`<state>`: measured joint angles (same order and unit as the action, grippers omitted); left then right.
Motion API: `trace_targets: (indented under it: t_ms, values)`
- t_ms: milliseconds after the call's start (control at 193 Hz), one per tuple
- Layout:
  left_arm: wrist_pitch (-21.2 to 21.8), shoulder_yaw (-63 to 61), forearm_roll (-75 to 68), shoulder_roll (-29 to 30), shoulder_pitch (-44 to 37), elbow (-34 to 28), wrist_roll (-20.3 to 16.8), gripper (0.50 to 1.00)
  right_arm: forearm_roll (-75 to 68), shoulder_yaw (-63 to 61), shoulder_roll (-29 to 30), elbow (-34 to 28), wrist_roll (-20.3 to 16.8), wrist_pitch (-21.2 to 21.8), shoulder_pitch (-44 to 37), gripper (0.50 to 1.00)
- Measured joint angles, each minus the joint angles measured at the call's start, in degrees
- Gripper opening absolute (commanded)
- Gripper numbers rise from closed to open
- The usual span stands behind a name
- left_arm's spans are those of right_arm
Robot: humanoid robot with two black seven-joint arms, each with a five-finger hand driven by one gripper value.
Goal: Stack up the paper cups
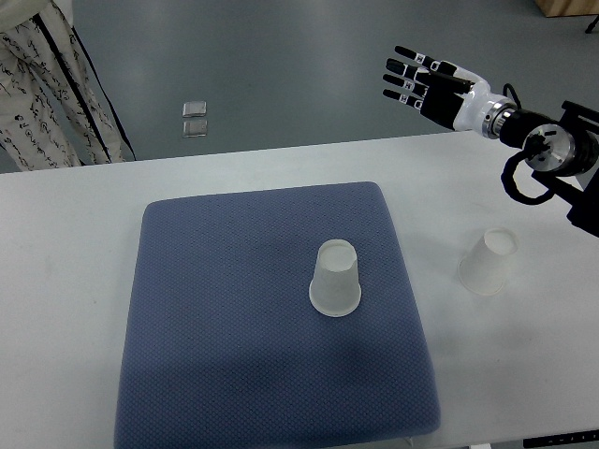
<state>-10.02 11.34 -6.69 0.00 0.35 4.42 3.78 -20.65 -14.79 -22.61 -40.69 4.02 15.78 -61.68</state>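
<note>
White table [75, 215] with a blue-grey textured mat [234, 318] lying flat on it, mat used as reference here. One paper cup [335, 278] stands upside down on the mat, right of the mat's middle, wide rim down on the fabric, closed base up. Second paper cup [489, 262] is off the mat, on the bare table to the mat's right, well apart from the first cup; also inverted, looks slightly tilted but hard to be sure from this steep angle. Cups are separate, not stacked. Right hand [423, 82] comes in from the right edge, raised above and beyond the mat's far right corner, past the table's far edge, over the floor area; black fingers [401, 70] stretched out straight and spread, holding nothing, nowhere near either cup. Silver wrist joint and black cabling show behind it toward the right edge. Left arm not visible. Beyond the mat's far left corner, a person's patterned trouser legs [51, 89] stand on the grey floor. Two small pale squares [195, 119] lie on the floor beyond the mat's far edge.
</note>
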Motion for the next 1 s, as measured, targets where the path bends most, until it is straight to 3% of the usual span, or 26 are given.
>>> trace_targets:
  t_ms: [560,789,1001]
  values:
    - [0.0,-0.1,0.0,0.0,0.4,0.4,-0.1,1.0,7.6,0.0,-0.8,0.2,0.6,0.1,0.2,0.924]
    - [0.0,0.0,0.0,0.0,0.3,0.7,-0.1,1.0,10.5,-0.1,-1.1,0.2,3.1,0.1,0.1,0.924]
    - [0.0,0.0,0.0,0.0,0.3,0.6,-0.1,1.0,12.9,-0.1,-2.9,0.2,3.4,2.2,-0.1,0.924]
